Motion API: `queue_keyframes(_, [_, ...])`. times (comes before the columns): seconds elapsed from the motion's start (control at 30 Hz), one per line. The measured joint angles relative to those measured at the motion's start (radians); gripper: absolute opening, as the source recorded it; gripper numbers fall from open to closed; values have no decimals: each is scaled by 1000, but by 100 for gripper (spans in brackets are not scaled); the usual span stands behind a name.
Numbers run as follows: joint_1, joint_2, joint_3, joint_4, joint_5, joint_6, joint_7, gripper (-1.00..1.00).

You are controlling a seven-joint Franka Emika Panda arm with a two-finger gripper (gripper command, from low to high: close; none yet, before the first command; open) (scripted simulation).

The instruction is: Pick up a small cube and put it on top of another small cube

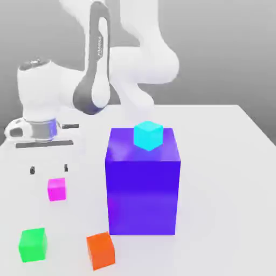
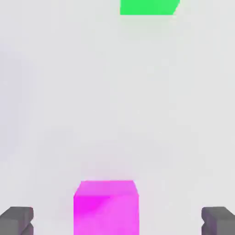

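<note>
Tool (image 1: 49,169) spread wide, pinching nothing, pointing down at the table (image 1: 226,161) w/ 2 dark fingertips (image 2: 17,220) either side of the gap. 1 small pink cube (image 1: 56,189) sits on the table just below the tool; in the hand view it's lined up betw. the fingertips, not touching them. 1 green cube (image 1: 33,245) near the front edge, 1 orange cube (image 1: 101,250) beside it, well apart from pink. 1 big purple-blue block (image 1: 143,188) in the exterior view's middle, w/ 1 cyan cube (image 1: 147,135) on top.
</note>
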Motion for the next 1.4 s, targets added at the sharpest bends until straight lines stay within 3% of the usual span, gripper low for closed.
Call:
queue_keyframes(0.1, [-36,72,89,14,200,45,-151,0])
queue_keyframes(0.23, [-176,159,283,42,432,99,-322,0])
queue_keyframes(0.43, [-419,278,573,72,614,193,-459,0])
queue_keyframes(0.47, [-441,289,597,73,620,203,-464,-100])
queue_keyframes(0.67, [-453,294,609,74,625,205,-468,-100])
queue_keyframes(0.8, [-354,238,493,63,556,159,-416,-100])
queue_keyframes(1.0, [-181,114,250,26,280,74,-211,-100])
queue_keyframes(1.2, [-231,-14,212,-11,-21,-13,10,-100])
queue_keyframes(1.4, [-157,44,261,164,6,-142,139,-100])
